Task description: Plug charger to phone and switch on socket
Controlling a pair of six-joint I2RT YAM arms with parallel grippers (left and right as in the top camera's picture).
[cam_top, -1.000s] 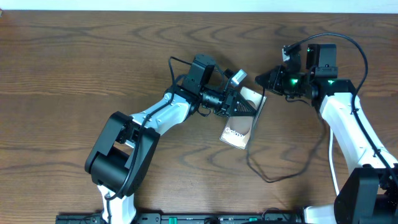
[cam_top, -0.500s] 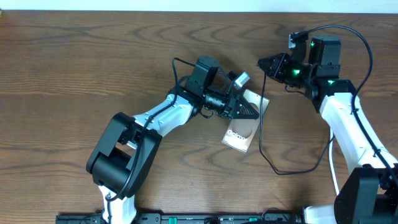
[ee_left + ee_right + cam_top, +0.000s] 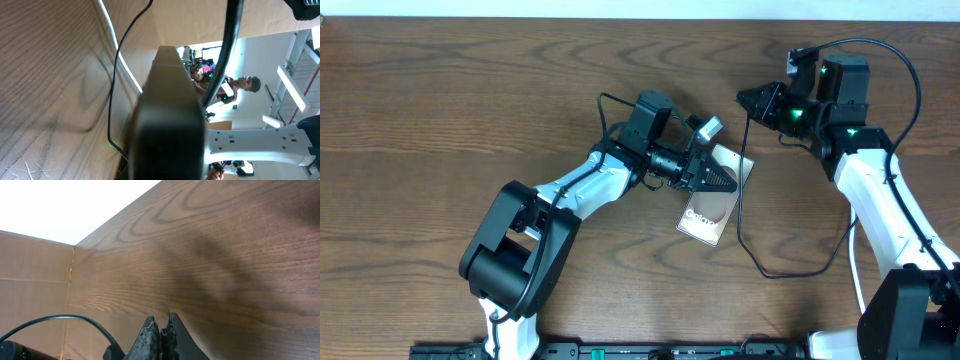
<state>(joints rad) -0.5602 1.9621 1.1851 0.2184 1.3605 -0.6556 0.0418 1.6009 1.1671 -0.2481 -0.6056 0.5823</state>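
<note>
- Phone, a flat pale tan slab with white "Galaxy" lettering and a paler oval on its face, is seen near the middle of the wooden table, just right of centre.
- Its middle is clamped by the closed left gripper; the lettered end is left free.
- From the left wrist camera the phone is seen edge-on as a dark, blurred block filling the centre of the view.
- The charger, a thin black cable, is pinched at its top in the right gripper, whose fingers are drawn together. It is seen running down just to the right of the phone, then looping low and rising towards the right arm.
- The connector tip is hidden at the fingertips and cannot be made out; in the right wrist view the gripper is cut off by the bottom edge.
- A white cord is caught in the left wrist view, its ends out of frame.
- Whether the phone rests on the table or is raised off it cannot be told.
- The phone's long axis is set on a diagonal from upper right to lower left, the "Galaxy" end towards the near edge.
</note>
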